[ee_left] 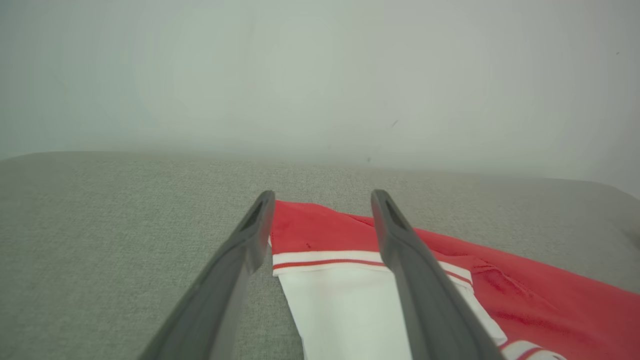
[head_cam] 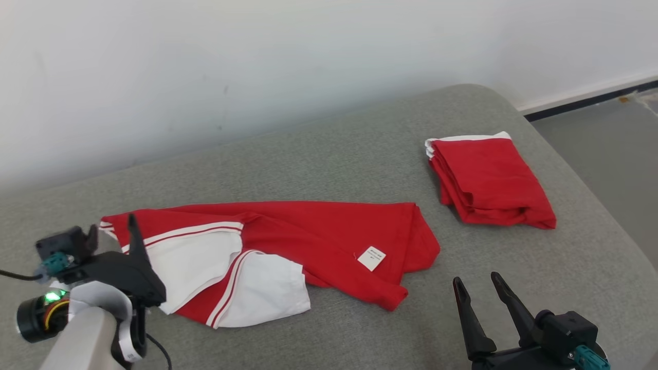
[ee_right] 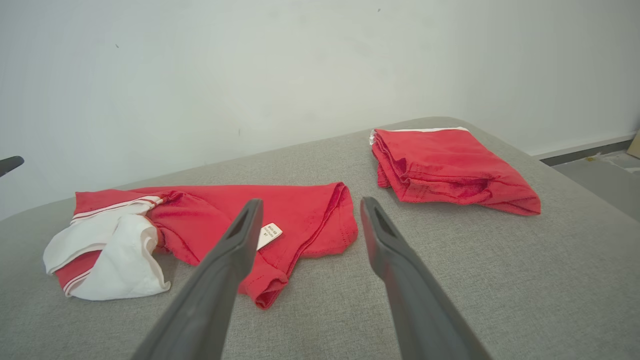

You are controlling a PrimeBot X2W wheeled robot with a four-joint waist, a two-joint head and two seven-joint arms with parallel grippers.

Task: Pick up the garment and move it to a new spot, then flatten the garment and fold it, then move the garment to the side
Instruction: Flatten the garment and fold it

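Lower left of head view: left gripper (head_cam: 112, 228) has its fingers spread with nothing between them, over the striped end of the red-and-white shirt (head_cam: 308, 231). Left wrist view has the fingers straddling the red corner. Cannot tell whether the tips touch cloth.

Lower right: right gripper (head_cam: 477, 281) is also spread and empty, near the shirt's right hem but apart from it.

The shirt lies crumpled across the middle of the grey cushion (head_cam: 334, 149). White sleeve panels (head_cam: 267, 293) are bunched at lower left and a white label (head_cam: 371, 257) faces up near the right end.

Risks, as judged:
- Cloth is layered at the left end, so a pinch there may take only the top ply or a sleeve. The shirt would then lift twisted and be harder to flatten.
- A one-sided lift would drag the rest across the cushion and bunch it further.
- The folded red garment (head_cam: 488, 180) sits at upper right, well apart. A careless carry that way could land on it or knock it out of shape.

No containers present. Both garments lie directly on the cushion.
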